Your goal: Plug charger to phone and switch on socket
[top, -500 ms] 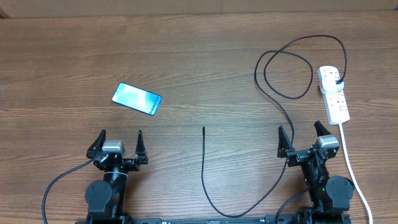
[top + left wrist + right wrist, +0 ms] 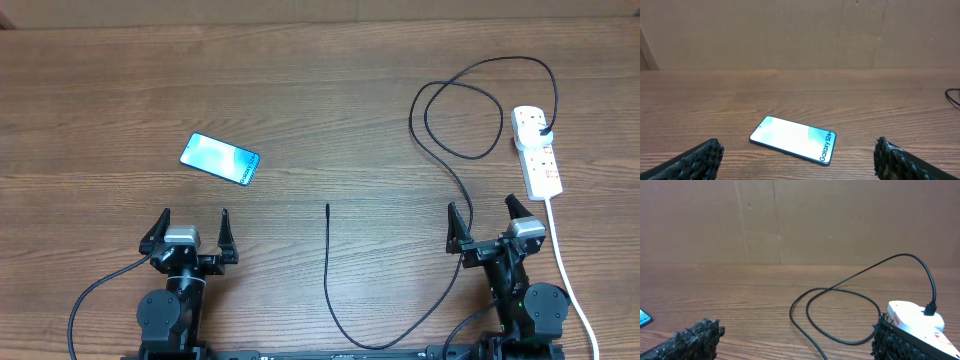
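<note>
The phone (image 2: 220, 158) lies flat on the table at the left, its light-blue screen up; it also shows ahead of my left gripper as the phone (image 2: 793, 139). The charger (image 2: 450, 170) is a thin black cable looping at the right, plugged into the socket (image 2: 537, 150), a white power strip. Its free connector tip (image 2: 328, 208) rests mid-table. The charger loop (image 2: 840, 315) and the socket (image 2: 915, 320) appear in the right wrist view. My left gripper (image 2: 194, 224) stands open below the phone. My right gripper (image 2: 488, 216) is open below the socket, empty.
The socket's white cord (image 2: 570, 280) runs down the right side past my right arm. The black cable trails along the front edge between both arm bases. A cardboard wall (image 2: 800, 35) stands behind the table.
</note>
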